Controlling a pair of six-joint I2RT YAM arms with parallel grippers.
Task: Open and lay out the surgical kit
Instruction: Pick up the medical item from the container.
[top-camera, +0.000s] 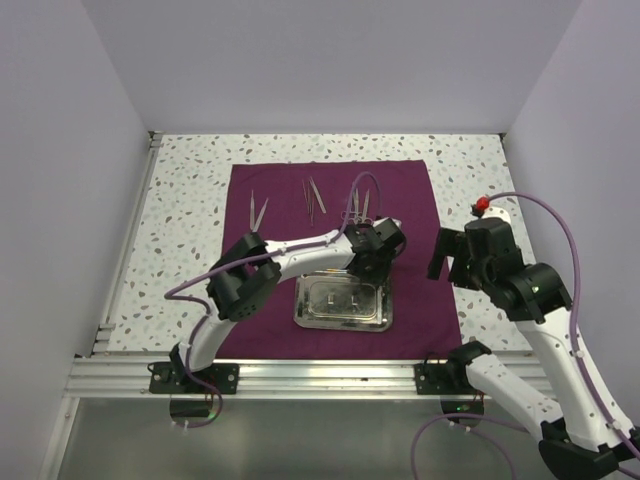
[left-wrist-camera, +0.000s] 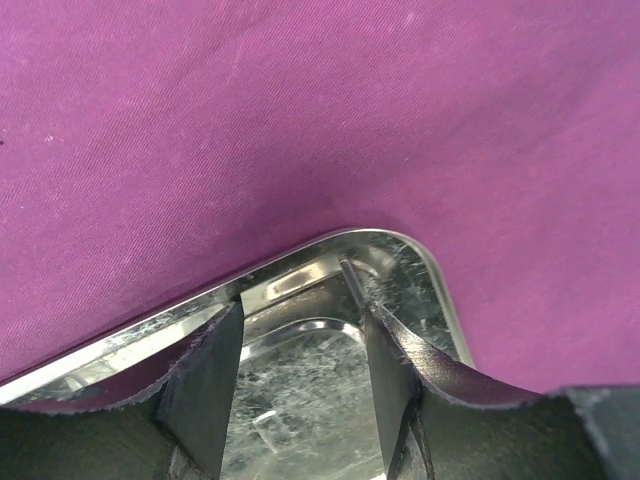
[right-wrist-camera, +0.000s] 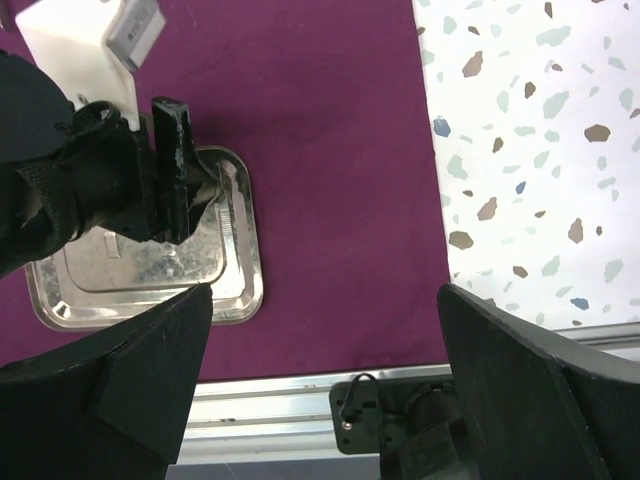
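The dark purple cloth (top-camera: 330, 250) lies spread flat. The steel tray (top-camera: 306, 316) sits on its near middle. Thin silver instruments lie along the far part of the cloth: two (top-camera: 258, 213) at the left, a few (top-camera: 314, 196) in the middle, scissors-like ones at the right. My left gripper (top-camera: 370, 264) is open over the tray's far right corner (left-wrist-camera: 420, 275), with nothing between its fingers (left-wrist-camera: 205, 380). A thin silver line by its right finger may be an instrument or a reflection. My right gripper (top-camera: 450, 256) is wide open and empty above the cloth's right edge (right-wrist-camera: 430, 200).
The speckled table top (top-camera: 190, 230) surrounds the cloth. White walls close the sides and back. A metal rail (top-camera: 320, 375) runs along the near edge; it also shows in the right wrist view (right-wrist-camera: 280, 410). The left gripper (right-wrist-camera: 170, 190) and the tray (right-wrist-camera: 245, 270) show there too.
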